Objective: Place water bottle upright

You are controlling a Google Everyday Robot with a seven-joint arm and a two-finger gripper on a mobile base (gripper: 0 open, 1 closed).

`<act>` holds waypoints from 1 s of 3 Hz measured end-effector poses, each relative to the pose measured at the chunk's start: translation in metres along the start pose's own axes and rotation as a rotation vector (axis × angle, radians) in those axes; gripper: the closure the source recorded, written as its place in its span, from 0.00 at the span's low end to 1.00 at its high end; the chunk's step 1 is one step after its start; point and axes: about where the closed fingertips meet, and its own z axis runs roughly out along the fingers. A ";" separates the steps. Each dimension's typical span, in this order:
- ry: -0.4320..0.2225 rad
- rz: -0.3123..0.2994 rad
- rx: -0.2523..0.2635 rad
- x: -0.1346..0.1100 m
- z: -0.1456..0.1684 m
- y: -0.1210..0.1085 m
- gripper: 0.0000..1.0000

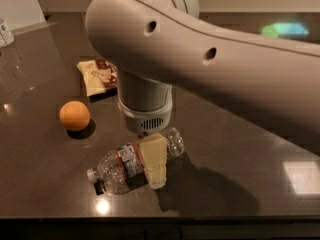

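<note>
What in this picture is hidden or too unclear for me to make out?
All in the camera view:
- Water bottle: its middle is hidden by the gripper, which is down across it; the label print is too small to read.
- Snack packet: its right end is hidden behind the arm.
- Small container: cut off by the left edge.
</note>
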 end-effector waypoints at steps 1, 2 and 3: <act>0.001 0.044 -0.019 -0.002 0.012 0.004 0.00; -0.016 0.065 -0.028 -0.004 0.017 0.008 0.00; -0.022 0.075 -0.027 -0.006 0.020 0.010 0.18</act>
